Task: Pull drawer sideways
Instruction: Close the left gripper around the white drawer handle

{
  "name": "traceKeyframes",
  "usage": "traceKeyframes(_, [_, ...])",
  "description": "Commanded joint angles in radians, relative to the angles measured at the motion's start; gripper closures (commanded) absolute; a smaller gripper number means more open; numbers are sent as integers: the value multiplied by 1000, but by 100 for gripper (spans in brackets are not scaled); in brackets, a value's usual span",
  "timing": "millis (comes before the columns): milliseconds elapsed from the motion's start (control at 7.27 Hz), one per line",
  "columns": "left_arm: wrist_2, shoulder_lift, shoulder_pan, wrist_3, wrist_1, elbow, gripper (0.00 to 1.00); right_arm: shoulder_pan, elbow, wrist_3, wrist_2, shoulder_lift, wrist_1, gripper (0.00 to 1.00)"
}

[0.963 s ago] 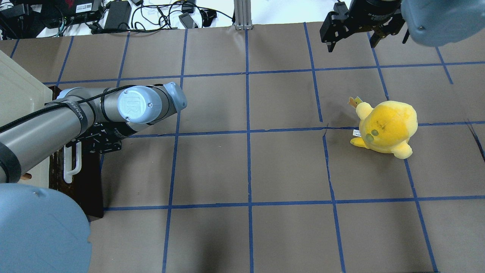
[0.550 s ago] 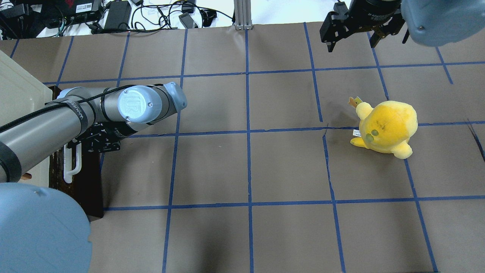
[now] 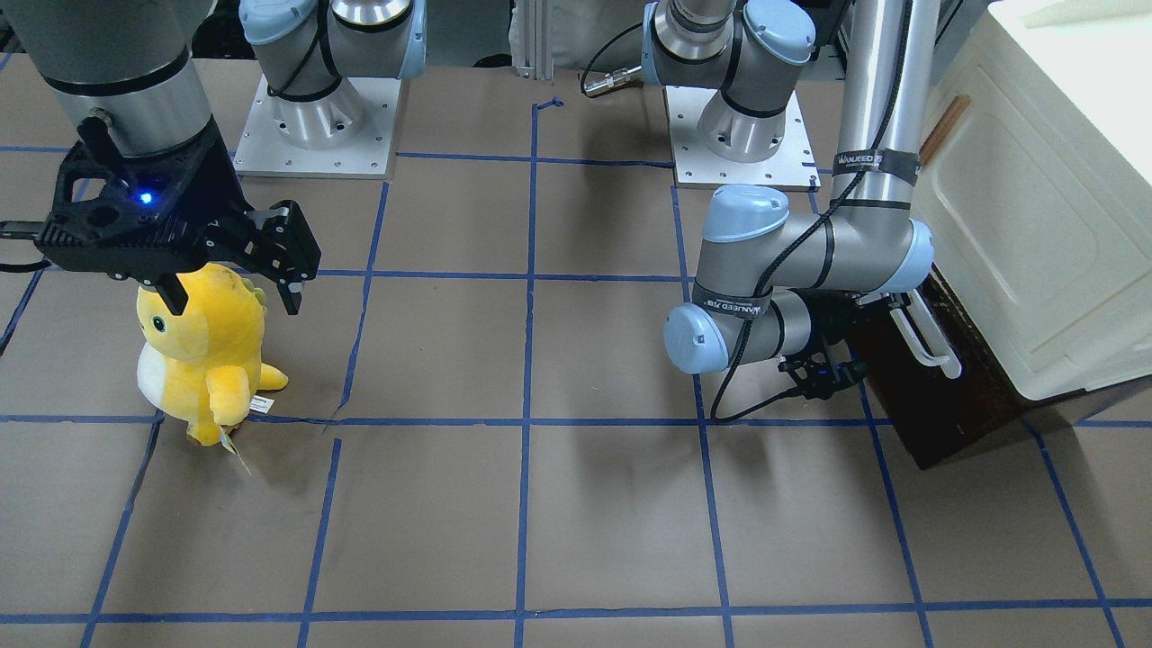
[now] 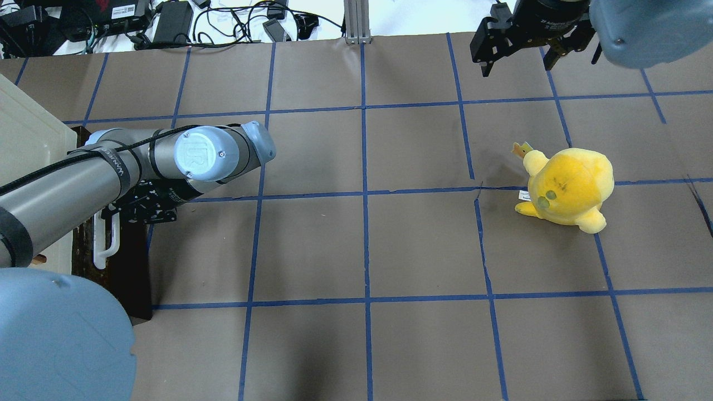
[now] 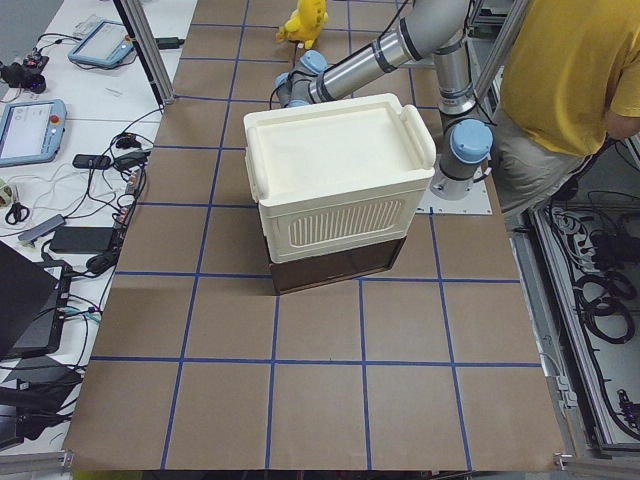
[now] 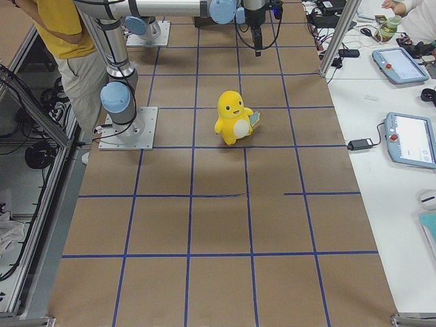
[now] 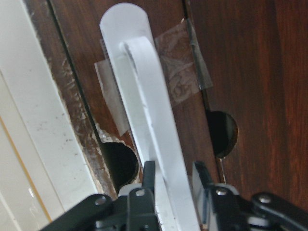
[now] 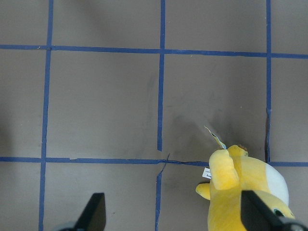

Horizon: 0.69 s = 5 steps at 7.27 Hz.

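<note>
The dark brown drawer (image 4: 131, 267) sits under the cream-white cabinet (image 4: 28, 145) at the table's left edge; it also shows in the front view (image 3: 945, 396) and the left side view (image 5: 335, 270). Its long white bar handle (image 7: 144, 96) runs along the front (image 4: 106, 245). My left gripper (image 7: 173, 180) is shut on this handle, one finger on each side of the bar, near its far end (image 4: 120, 209). My right gripper (image 4: 517, 64) is open and empty, held high over the table's far right (image 3: 234, 301).
A yellow plush toy (image 4: 568, 186) stands on the table's right half, below the right gripper in the wrist view (image 8: 240, 192). Cables and devices (image 4: 167, 22) lie beyond the far edge. A person in a yellow shirt (image 5: 570, 70) stands behind the robot.
My left arm's wrist has not moved. The drawer and handle look in the same place. The right arm has not moved.
</note>
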<state>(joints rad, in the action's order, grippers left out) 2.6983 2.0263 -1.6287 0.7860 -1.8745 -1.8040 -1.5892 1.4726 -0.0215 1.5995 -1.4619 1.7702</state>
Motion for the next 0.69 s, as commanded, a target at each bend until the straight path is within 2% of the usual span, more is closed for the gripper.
traceKeyframes(0, [-2,0,-3,-2,3,0,81,0,0,0,0,0,0,0])
traceKeyframes(550, [2,0,-33,-4,3,5,81,0,0,0,0,0,0,0])
